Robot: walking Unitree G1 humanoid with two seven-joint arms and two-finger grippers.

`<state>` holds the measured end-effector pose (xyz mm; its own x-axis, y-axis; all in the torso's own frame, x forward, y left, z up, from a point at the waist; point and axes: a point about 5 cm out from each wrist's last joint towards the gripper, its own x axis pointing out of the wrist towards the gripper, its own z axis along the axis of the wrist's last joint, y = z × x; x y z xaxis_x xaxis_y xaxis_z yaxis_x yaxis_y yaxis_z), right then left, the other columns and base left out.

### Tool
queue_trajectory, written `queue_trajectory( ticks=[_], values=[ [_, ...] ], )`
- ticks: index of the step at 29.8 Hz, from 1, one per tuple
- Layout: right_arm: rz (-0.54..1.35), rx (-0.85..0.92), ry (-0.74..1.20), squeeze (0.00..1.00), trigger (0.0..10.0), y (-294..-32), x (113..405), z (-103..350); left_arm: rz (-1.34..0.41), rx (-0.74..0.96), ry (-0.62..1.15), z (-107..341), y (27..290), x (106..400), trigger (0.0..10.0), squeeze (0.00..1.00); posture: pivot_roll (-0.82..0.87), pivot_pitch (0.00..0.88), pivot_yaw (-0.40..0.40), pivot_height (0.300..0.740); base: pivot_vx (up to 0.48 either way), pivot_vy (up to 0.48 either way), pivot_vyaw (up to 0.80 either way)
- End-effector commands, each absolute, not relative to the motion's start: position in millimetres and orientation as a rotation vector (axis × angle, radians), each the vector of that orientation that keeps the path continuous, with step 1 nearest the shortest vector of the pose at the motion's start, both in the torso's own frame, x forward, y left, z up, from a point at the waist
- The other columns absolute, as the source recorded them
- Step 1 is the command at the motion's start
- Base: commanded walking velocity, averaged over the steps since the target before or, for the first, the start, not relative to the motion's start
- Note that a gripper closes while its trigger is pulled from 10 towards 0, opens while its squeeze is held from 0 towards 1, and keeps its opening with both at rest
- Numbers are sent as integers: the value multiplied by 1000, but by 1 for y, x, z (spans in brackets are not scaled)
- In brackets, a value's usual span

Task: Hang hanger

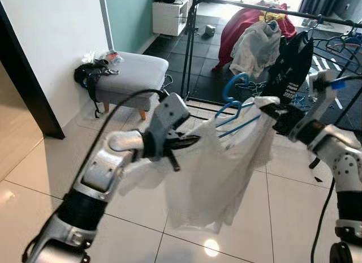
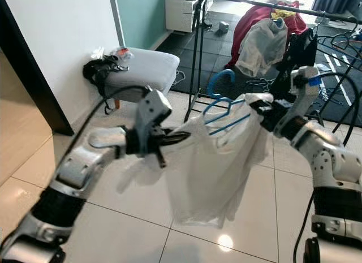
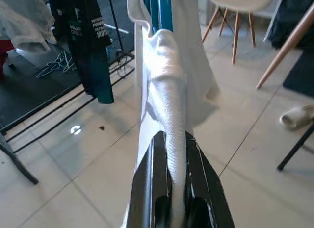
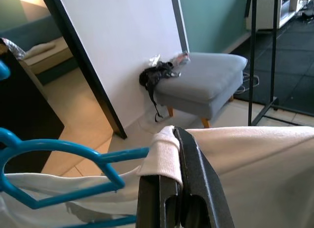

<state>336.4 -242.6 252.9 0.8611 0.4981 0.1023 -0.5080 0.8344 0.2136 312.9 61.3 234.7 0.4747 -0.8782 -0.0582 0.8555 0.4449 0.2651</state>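
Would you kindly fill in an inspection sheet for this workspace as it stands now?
Surface: pale tiled floor.
Job's things: white garment on blue hanger, held up between both arms; clothes rack beyond, with clothes hung.
Clutter: dark item on grey footstool; hangers on the dark mat.
Grippers: left gripper and right gripper each shut on garment fabric.
Cables: black cable along left arm.
Surroundings: white wall, wooden-legged chair.

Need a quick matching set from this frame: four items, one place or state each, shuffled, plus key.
Items:
1. hanger
2. white shirt
3. footstool
4. black shirt

Places or states:
A. hanging on the rack
B. by the wall, dark bag on it
C. blue, inside the white shirt
D. stretched between the left tool and the right tool

Pairs: 1-C, 2-D, 3-B, 4-A
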Motion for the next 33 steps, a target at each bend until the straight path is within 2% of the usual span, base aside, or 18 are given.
queue_trajectory(
  ticks=[1, 17, 22, 28, 29, 30, 31, 33],
  values=[
    [577, 257, 21, 0, 0, -229, 338, 239, -1165, 226, -193, 250, 42, 297, 10000, 0, -44, 92, -48, 740, 0, 0, 0],
    [750, 283, 11, 0, 0, -205, 327, 239, -1180, 215, -191, 251, 38, 294, 10000, 0, -44, 77, -44, 740, 0, 0, 0],
    [761, 261, 23, 0, 0, -207, 324, 237, -1173, 259, -202, 253, 48, 297, 10000, 0, -45, 77, -46, 740, 0, 0, 0],
    [706, 242, 33, 0, 0, -217, 322, 233, -1026, 270, -196, 260, 69, 316, 10000, 0, -47, 87, -44, 740, 0, 0, 0],
    [643, 232, 41, 0, 588, -224, 325, 229, -981, 262, -199, 262, 74, 321, 10000, 0, -46, 89, -44, 740, 0, 0, 0],
    [582, 226, 50, 0, 5765, -231, 327, 226, -952, 252, -204, 264, 78, 323, 10000, 0, -46, 89, -44, 740, 0, 0, 0],
    [556, 231, 50, 8, 10000, -235, 328, 223, -946, 235, -211, 265, 78, 323, 10000, 0, -46, 89, -44, 740, 0, 0, 0],
    [548, 234, 49, 8, 10000, -237, 328, 222, -948, 224, -216, 265, 78, 322, 10000, 0, -44, 93, -44, 740, 0, 0, 0]
  ],
)
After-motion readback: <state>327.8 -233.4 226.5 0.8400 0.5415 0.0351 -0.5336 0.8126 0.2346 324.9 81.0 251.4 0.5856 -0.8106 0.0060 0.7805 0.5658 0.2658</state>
